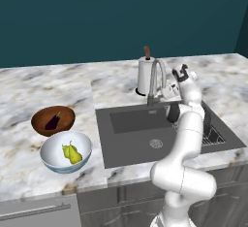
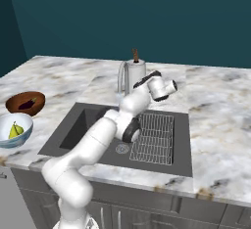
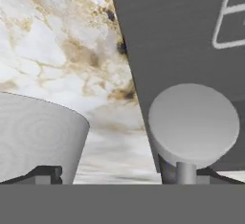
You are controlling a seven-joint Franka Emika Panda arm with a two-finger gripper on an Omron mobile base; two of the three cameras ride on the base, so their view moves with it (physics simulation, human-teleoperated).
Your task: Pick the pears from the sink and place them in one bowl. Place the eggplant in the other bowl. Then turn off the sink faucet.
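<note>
Both pears (image 1: 71, 153) lie together in the white-and-blue bowl (image 1: 52, 161), near the front edge of the marble counter (image 1: 48, 88), left of the sink (image 1: 140, 143). Eggplant (image 1: 53, 121) lies in the brown wooden bowl (image 1: 42, 129), just behind the white one; the two bowls look to be touching or nearly so. Both sit well to the left of the basin.

Sink is recessed in the counter's middle, w/ round drain (image 1: 155, 143) in its floor and a wire rack (image 2: 154, 137) along its right side.

Faucet (image 1: 156, 78) stands at the sink's back edge, arched spout curving toward the basin. White cylinder w/ brown top (image 1: 145, 73) stands just beside it on the left, further back on the counter.

Arm reaches up over the basin to the back edge; gripper (image 1: 182, 72) is right next to the faucet, on its right side. Fingers spread fully apart, nothing btwn them. Can't tell if a finger touches the tap. In the hand view, a round grey faucet part (image 3: 194, 122) sits close ahead, the cylinder to one side.
</note>
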